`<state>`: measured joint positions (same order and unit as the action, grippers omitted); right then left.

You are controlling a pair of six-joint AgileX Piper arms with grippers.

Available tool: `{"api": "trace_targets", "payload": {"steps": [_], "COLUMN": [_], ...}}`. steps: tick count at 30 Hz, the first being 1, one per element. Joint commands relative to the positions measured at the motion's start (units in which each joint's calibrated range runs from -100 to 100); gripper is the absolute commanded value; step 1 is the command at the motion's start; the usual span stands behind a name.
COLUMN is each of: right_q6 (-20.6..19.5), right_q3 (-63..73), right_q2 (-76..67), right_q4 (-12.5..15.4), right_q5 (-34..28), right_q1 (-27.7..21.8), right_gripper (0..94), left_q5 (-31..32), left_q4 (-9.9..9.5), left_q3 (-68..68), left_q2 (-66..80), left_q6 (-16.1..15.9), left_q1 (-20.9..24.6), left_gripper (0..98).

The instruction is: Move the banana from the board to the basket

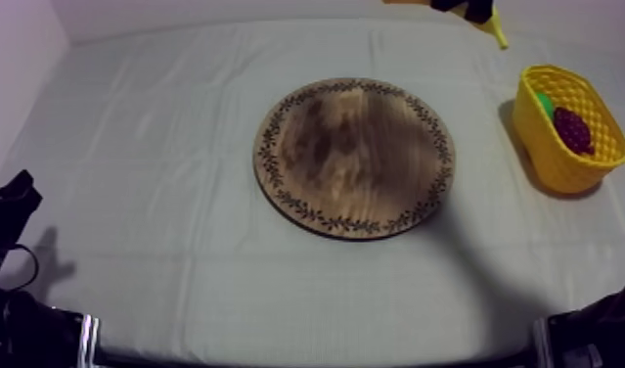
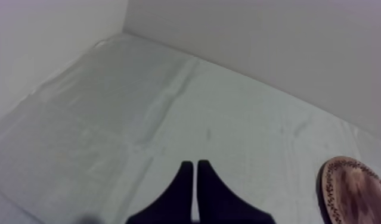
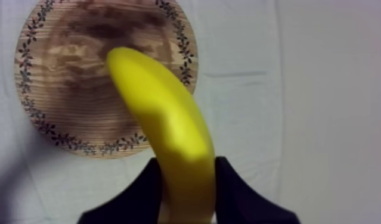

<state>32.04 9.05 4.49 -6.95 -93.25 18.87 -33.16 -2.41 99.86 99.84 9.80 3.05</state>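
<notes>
Clamping curved yellow toy banana [image 3: 157, 101] in right pincer [image 3: 188, 165] above round patterned wooden board [image 3: 61, 77]; holding left pincer [image 2: 195, 167] closed.

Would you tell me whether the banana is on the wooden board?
Off: the right gripper holds the banana aloft; the wooden board is bare.

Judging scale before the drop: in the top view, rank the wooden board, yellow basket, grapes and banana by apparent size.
1. wooden board, largest.
2. yellow basket.
3. grapes, inside the basket.
banana: held raised at the view's far edge, partly cut off, so unranked.
</notes>
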Motion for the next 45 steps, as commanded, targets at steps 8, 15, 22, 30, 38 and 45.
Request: {"api": "trace_targets", "payload": {"steps": [8, 15, 22, 30, 38, 45], "right_q6": [-2.95, -4.88, -5.16, -3.96, -2.94, -3.7], "right_q3": [-1.84, -2.94, -4.93, -10.71, -13.51, -16.7], "right_q2": [-1.69, -3.72, -7.23, -11.74, -14.08, -12.51], "right_q4": [-0.81, -1.14, -1.06, -1.12, -1.72, -2.45], "right_q5": [-0.57, 0.08, -0.27, 0.33, 1.38, 2.73], "right_q1": [-4.35, -10.44, -16.94, -24.01, -29.06, -29.78], "right_gripper": [19.1, 20.6, 20.5, 20.7, 21.2, 21.2], "left_q5": [0.01, 0.01, 0.01, 0.01, 0.01, 0.01], "left_q4": [-0.01, -0.01, -0.01, -0.01, -0.01, -0.01], "left_q3": [0.03, 0.03, 0.03, 0.03, 0.03, 0.03], "left_q2": [-0.02, -0.02, -0.02, -0.02, -0.02, -0.02], "left_q6": [-0.01, 0.0, 0.01, -0.01, -0.01, -0.01], "left_q1": [0.02, 0.02, 0.02, 0.02, 0.02, 0.02], "left_gripper": [0.1, 0.1, 0.1, 0.1, 0.1, 0.1]}}
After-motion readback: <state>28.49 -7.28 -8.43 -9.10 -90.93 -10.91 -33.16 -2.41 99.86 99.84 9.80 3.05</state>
